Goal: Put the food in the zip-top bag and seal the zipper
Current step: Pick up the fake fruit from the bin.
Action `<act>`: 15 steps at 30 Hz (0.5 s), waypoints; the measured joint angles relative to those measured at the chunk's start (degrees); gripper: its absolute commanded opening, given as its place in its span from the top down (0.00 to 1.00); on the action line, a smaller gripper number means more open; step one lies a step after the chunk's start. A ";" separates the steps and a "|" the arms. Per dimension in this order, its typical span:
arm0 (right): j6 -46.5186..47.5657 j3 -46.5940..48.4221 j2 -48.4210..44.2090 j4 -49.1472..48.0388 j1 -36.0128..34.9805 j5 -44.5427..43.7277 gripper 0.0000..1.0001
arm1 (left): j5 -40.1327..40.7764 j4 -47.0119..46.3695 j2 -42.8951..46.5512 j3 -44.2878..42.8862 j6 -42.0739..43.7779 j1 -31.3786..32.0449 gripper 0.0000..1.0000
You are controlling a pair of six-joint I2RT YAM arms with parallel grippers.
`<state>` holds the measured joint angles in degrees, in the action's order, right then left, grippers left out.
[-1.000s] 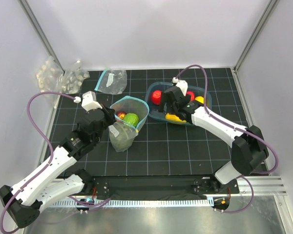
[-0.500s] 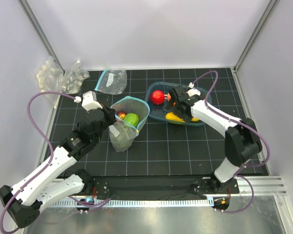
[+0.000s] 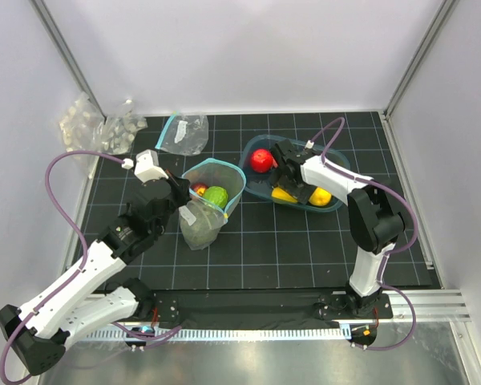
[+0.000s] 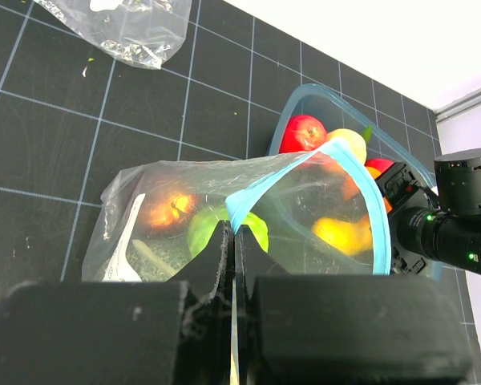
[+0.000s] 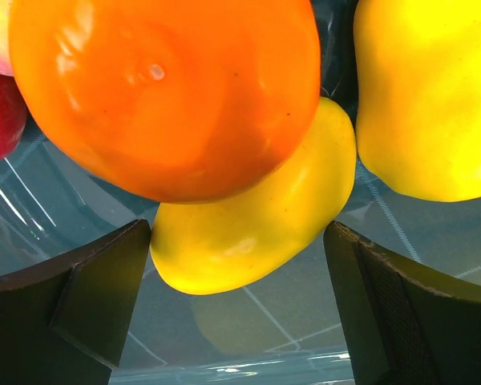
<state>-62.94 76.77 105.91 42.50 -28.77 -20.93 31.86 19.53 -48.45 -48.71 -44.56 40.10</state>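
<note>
The zip-top bag [image 3: 211, 196] stands open on the mat, and its teal zipper [image 4: 367, 204] forms a wide loop. A green fruit [image 4: 200, 233] and an orange-red one [image 4: 168, 210] lie inside. My left gripper [image 4: 232, 241] is shut on the bag's teal rim at its near-left side. A teal tub [image 3: 337, 164] to the right holds more food: a red ball [image 3: 261, 160] and yellow lemons [image 3: 321, 196]. My right gripper [image 5: 234, 237] is down in the tub, open, with a yellow lemon [image 5: 248, 233] between its fingers. An orange fruit [image 5: 168, 88] rests against that lemon.
A second clear bag [image 3: 184, 132] lies at the back, left of the tub. Clear packs of white lumps [image 3: 96, 124] sit at the back-left corner against the wall. White enclosure walls bound the mat on three sides.
The right arm folded in over the tub and its gripper dropped among the fruit, uncovering more of a lemon. The left arm and the bag stayed still.
</note>
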 measured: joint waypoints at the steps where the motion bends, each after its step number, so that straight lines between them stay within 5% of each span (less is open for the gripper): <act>1: -0.09 -0.07 0.00 -0.02 0.02 -0.09 0.12 | 0.00 0.00 0.00 0.00 0.00 0.00 1.00; 3: -0.35 -0.09 0.00 -0.02 0.11 -0.22 0.25 | 0.00 0.00 0.00 0.00 0.00 0.00 1.00; 6: -0.61 -0.04 -0.04 -0.11 0.07 -0.70 0.27 | 0.00 0.00 0.00 0.00 -0.02 0.00 1.00; 11: -0.90 -2.36 -1.07 -2.69 0.13 -2.47 0.05 | -0.02 -0.02 -0.02 0.00 -0.02 0.00 1.00; 15: -1.07 -3.98 -1.14 -2.73 0.42 -2.97 0.03 | -0.04 -0.02 -0.02 0.00 -0.02 0.00 1.00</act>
<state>-64.01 72.79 104.77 39.77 -28.36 -23.90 31.81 19.51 -48.47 -48.71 -44.58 40.10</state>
